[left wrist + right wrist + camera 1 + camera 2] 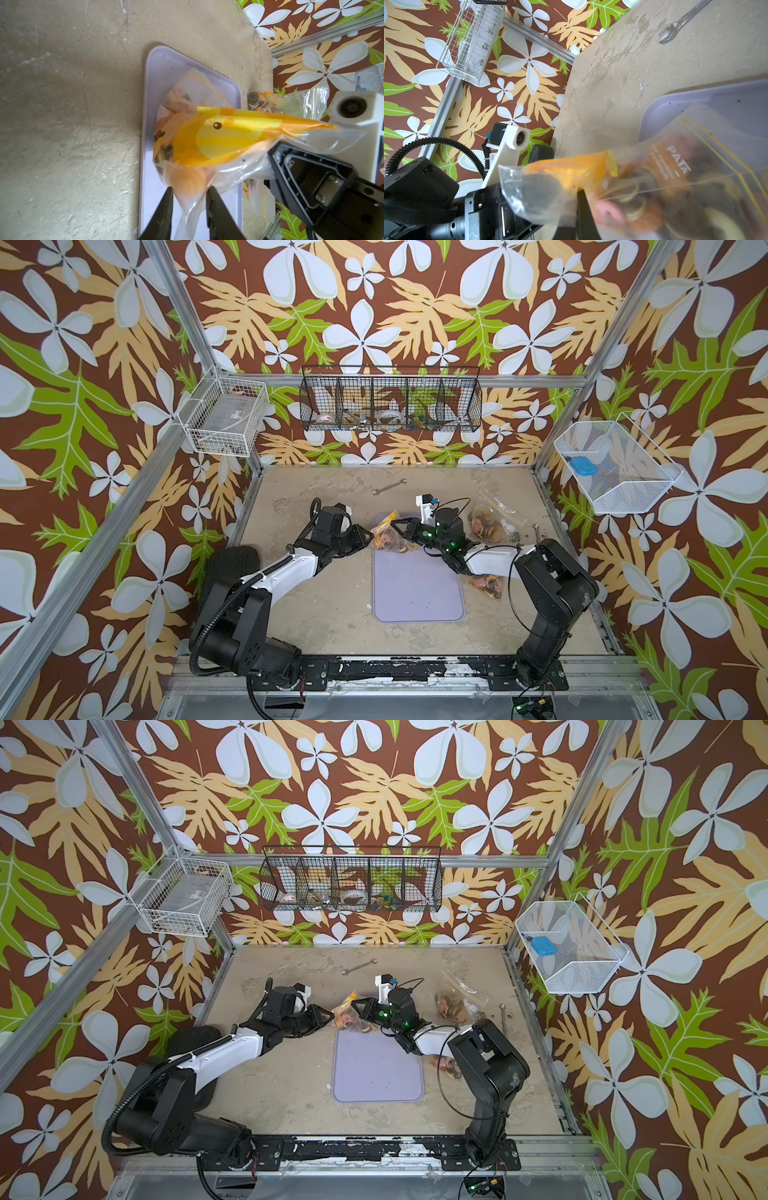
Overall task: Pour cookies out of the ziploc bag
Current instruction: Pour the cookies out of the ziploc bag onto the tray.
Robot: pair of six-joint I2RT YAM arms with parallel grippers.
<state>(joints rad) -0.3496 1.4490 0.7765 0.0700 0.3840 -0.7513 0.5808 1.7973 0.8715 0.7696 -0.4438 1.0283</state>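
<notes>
Left gripper (188, 192) jaws sit astride a bunched corner of the ziploc bag (218, 141) — film fills the gap, but I cannot tell if the clamp is firm. Bag likely soft, slippery, light; cookies (607, 212) loose, probably brittle — grip film corners, not contents. Right gripper (272, 160) clenched on the opposite edge. Bag hangs over the far end of the tray (166, 62).
</notes>
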